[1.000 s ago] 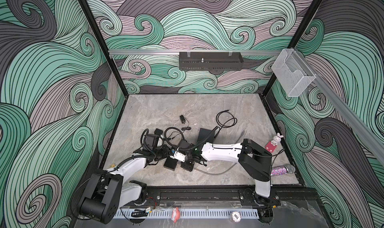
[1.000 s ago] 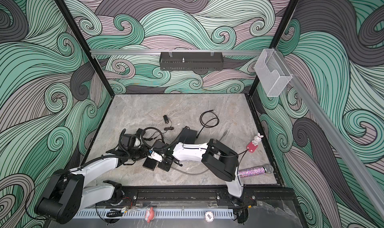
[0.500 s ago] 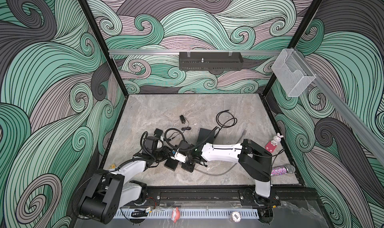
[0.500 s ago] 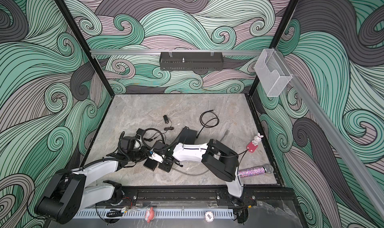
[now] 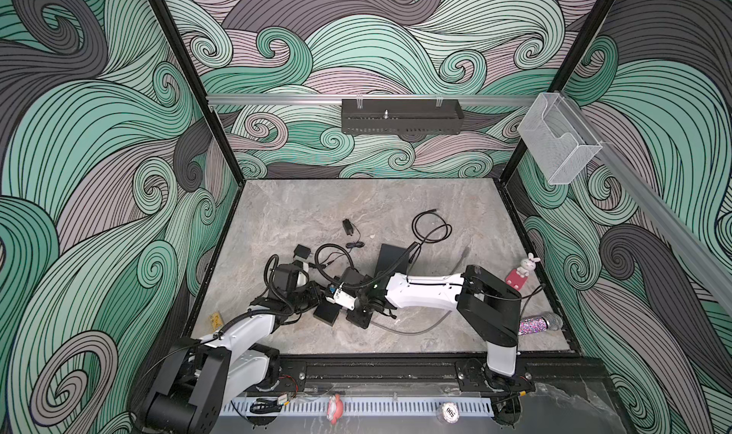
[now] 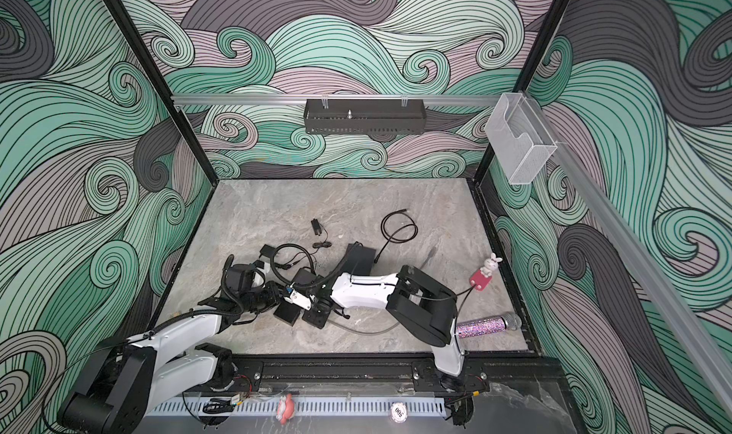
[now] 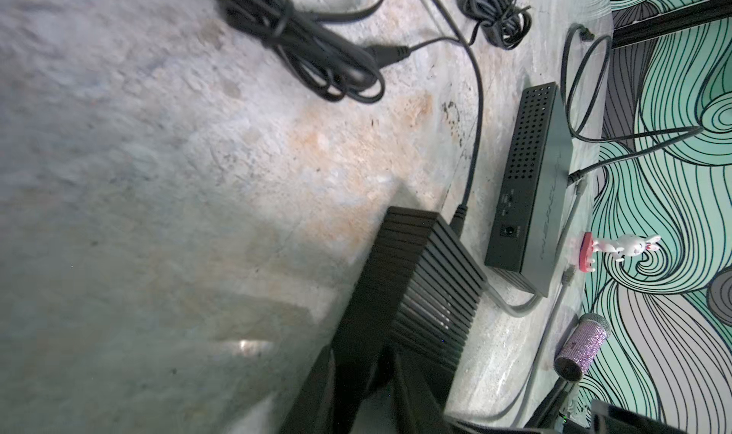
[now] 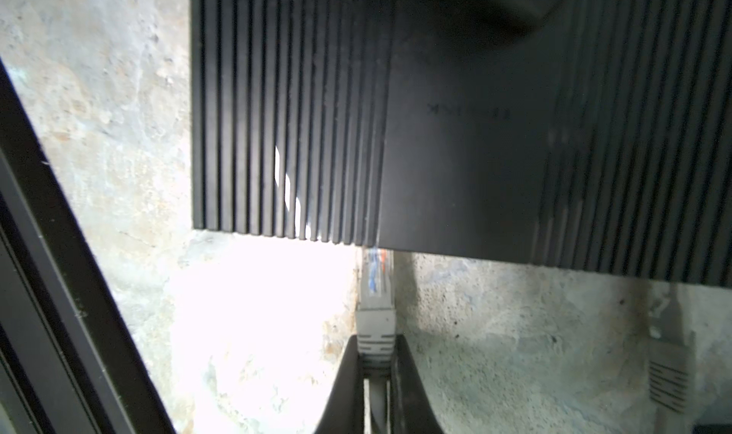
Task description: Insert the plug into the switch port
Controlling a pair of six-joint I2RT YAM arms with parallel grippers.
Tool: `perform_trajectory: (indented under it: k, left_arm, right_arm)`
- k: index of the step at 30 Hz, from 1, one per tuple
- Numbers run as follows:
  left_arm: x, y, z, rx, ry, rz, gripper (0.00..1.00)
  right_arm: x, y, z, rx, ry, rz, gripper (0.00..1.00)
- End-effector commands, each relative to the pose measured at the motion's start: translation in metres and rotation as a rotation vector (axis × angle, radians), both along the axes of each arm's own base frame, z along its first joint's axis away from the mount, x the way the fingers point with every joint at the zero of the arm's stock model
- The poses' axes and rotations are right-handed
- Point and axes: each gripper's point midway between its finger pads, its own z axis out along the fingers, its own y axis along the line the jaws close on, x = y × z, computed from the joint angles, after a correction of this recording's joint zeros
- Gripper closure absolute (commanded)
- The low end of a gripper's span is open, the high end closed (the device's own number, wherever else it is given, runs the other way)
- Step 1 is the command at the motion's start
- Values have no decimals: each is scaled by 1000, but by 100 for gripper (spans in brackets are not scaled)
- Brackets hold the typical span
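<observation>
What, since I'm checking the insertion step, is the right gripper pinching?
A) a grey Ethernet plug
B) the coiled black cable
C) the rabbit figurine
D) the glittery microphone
A: in the right wrist view the right gripper is shut on the boot of the grey Ethernet plug, whose clear tip meets the edge of the ribbed black switch.

Stone tabletop [image 5: 317, 206]: cables [image 7: 309, 52], black box [image 7: 530, 182], microphone [image 5: 540, 324]

Grey plug [image 8: 374, 309] noses into the black ribbed switch [image 8: 455, 155], seemingly partly inserted.
</observation>
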Motion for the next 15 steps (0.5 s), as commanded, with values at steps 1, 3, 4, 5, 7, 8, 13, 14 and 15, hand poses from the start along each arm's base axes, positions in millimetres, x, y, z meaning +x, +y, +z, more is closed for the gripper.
perform_trajectory:
  k: [1, 3, 4, 5, 7, 8, 13, 14, 15]
  left_arm:
    - [-43, -6, -23, -34, 173, -61, 59]
    - [-41, -9, -19, -47, 150, -77, 50]
    - [-41, -9, -16, -49, 138, -81, 49]
    - [-39, -10, -14, -50, 122, -84, 49]
    - [-37, -10, -9, -47, 93, -90, 52]
    - [-35, -9, -7, -41, 83, -85, 55]
    - [-36, -8, -9, -40, 84, -79, 63]
    - [-38, -8, -10, -42, 89, -81, 65]
    - [-38, -9, -10, -47, 94, -84, 66]
  right_arm:
    - [11, 25, 31, 143, -48, -22, 100]
    - [11, 26, 33, 149, -48, -24, 100]
    - [11, 26, 32, 149, -48, -24, 100]
    - [10, 25, 32, 147, -47, -24, 100]
    - [10, 24, 30, 142, -45, -26, 100]
    - [10, 24, 30, 141, -47, -26, 100]
    - [11, 20, 29, 131, -54, -25, 100]
    - [11, 20, 28, 129, -56, -25, 100]
    - [11, 19, 28, 126, -58, -27, 100]
